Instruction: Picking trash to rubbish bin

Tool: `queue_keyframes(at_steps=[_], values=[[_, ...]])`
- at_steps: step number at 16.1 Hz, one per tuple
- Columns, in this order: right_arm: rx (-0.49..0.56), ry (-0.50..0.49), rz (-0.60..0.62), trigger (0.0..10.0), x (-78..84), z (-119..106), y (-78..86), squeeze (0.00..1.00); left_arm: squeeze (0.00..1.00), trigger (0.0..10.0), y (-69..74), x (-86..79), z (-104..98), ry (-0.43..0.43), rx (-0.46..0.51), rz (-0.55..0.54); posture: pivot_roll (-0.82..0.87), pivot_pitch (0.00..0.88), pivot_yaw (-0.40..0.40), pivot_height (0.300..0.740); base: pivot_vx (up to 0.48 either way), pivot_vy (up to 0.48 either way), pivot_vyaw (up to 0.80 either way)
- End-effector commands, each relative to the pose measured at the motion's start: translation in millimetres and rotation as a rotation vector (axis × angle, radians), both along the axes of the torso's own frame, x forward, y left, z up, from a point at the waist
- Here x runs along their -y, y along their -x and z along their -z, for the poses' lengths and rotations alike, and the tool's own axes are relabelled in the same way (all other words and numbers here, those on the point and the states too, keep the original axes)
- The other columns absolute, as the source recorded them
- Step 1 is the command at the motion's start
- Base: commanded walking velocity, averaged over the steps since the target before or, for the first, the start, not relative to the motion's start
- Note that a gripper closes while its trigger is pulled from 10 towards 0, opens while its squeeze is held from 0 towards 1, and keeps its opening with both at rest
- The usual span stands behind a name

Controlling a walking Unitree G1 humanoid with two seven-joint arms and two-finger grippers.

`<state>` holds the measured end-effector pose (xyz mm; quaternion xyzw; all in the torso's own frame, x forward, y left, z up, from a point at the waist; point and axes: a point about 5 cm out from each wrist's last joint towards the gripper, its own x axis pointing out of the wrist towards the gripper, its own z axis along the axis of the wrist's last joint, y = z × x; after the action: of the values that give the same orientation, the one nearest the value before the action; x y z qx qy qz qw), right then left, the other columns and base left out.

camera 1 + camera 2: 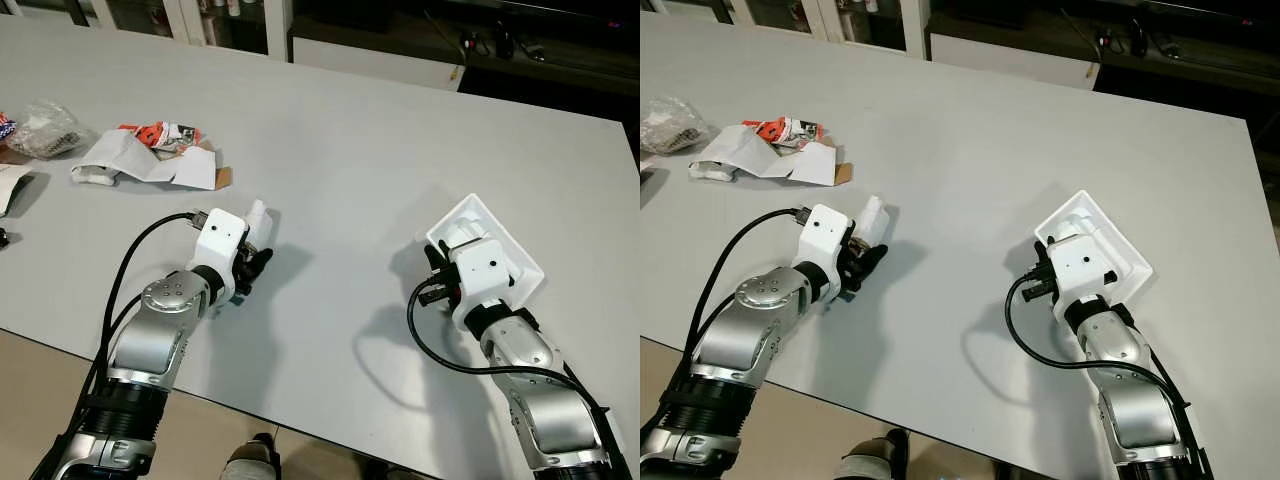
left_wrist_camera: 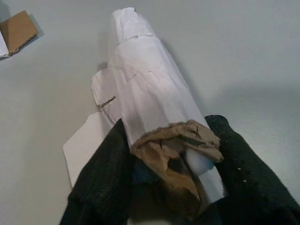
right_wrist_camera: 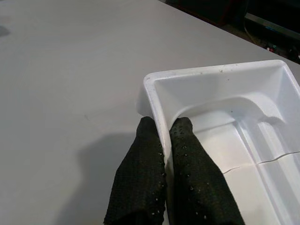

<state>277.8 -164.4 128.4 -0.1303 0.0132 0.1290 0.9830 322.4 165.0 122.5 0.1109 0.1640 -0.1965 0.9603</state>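
The left end effector (image 2: 164, 187) is clamped on a roll of white paper (image 2: 145, 98) with a crumpled brown scrap (image 2: 173, 145) tucked at its near end; one black finger (image 2: 103, 178) presses each side of the roll. The roll points away from the robot and sits low over the grey bench (image 1: 350, 150), on the left near part of it. A flat white piece of paper (image 2: 82, 150) lies under the roll.

The right end effector (image 3: 166, 140) is closed on the near left wall of a white plastic tray (image 3: 225, 89), one finger (image 3: 140, 173) outside the wall and the other inside. The tray (image 1: 510, 250) rests on the bench at the right, tilted diagonally to the bench edge.

Further left and farther away, a pile of torn white paper with a red printed wrapper (image 1: 150, 155) lies on the bench, with a small brown cardboard flap at its right end. Left of that pile sits a crumpled clear plastic bag (image 1: 45, 128) at the bench's left edge.
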Motion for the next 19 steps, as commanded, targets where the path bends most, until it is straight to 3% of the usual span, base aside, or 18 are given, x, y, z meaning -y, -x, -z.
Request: queue_keyframes(at_steps=[1,6,14,18,19], values=[[-0.005,0.003,0.012,10.0,1.3,0.7,3.1,0.00,0.00,0.0,23.7,-9.0,58.5,-0.034,-0.271,-0.035,0.34,0.214,-0.027,0.740,0.000,0.000,0.00],[-0.005,0.001,0.015,10.0,1.3,1.1,2.5,0.00,0.00,0.0,22.7,-8.2,56.8,-0.009,-0.235,-0.045,0.34,0.214,-0.027,0.740,0.000,0.000,0.00],[0.015,0.023,0.061,10.0,11.5,-1.1,0.9,0.00,0.00,0.0,19.0,14.0,58.7,0.057,-0.162,0.010,0.30,0.174,-0.039,0.740,0.000,0.000,0.00],[0.033,0.038,0.085,10.0,20.7,-6.3,1.6,0.00,0.00,0.0,6.7,19.6,50.4,0.038,-0.032,-0.053,0.26,0.142,-0.057,0.740,0.000,0.000,0.00],[0.039,0.052,0.095,10.0,26.5,-8.6,3.5,0.00,0.00,0.0,-3.7,22.3,33.7,0.042,0.105,-0.098,0.25,0.130,-0.067,0.740,0.000,0.000,0.00]])
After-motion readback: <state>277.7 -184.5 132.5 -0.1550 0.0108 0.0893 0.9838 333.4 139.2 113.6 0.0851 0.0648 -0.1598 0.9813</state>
